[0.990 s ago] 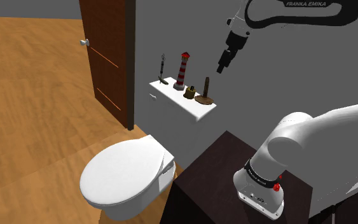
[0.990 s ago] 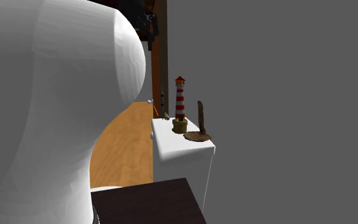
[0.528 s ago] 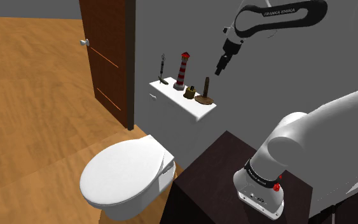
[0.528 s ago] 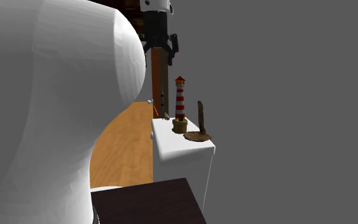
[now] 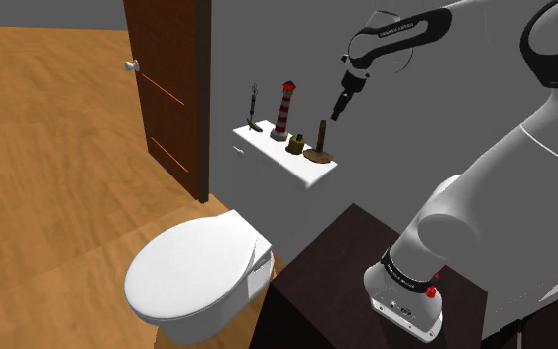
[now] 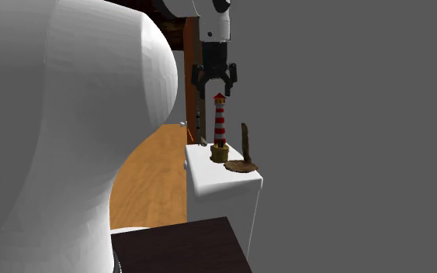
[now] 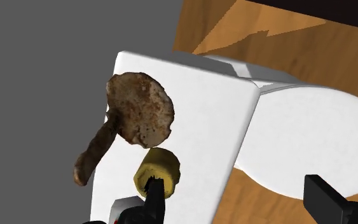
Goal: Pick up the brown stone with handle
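The brown stone is a flat disc with an upright stick handle. It rests on the near end of the white toilet tank's lid, close to the grey wall. In the second exterior view the brown stone lies to the right of the lighthouse. My gripper hangs open above the tank, a little up and right of the stone in the shoulder view. In the second exterior view my gripper is just over the lighthouse top. In the wrist view the stone lies beyond my open gripper.
A red-and-white lighthouse, a small yellow pot and a thin dark figurine share the tank lid. The closed toilet is below. A brown door stands at the left, the dark stand at the lower right.
The gripper has come down and towards the tank, moving left in the shoulder view and right in the second exterior view. The things on the tank have not moved.
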Action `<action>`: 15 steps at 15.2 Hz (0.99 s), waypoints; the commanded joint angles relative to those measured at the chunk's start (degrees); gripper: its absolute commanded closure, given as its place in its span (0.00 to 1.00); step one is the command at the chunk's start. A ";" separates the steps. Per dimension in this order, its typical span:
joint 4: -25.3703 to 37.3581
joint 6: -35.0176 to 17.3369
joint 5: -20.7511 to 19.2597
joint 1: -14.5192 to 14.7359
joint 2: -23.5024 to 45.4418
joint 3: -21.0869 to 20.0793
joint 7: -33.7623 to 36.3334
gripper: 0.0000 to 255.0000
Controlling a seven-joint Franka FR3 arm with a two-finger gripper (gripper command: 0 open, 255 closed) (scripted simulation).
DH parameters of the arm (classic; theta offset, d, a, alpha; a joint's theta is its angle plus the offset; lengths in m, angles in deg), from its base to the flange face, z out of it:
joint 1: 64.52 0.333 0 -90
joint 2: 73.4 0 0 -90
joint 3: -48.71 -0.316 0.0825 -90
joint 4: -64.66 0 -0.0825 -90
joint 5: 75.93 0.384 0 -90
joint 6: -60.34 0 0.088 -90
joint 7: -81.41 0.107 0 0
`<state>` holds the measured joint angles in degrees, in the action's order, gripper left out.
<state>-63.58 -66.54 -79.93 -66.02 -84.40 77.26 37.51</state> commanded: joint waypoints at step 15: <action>32.69 -1.81 26.42 -11.33 39.42 0.26 -29.65 0.00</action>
<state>-33.91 -66.04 -54.87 -75.54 -48.52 77.94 9.27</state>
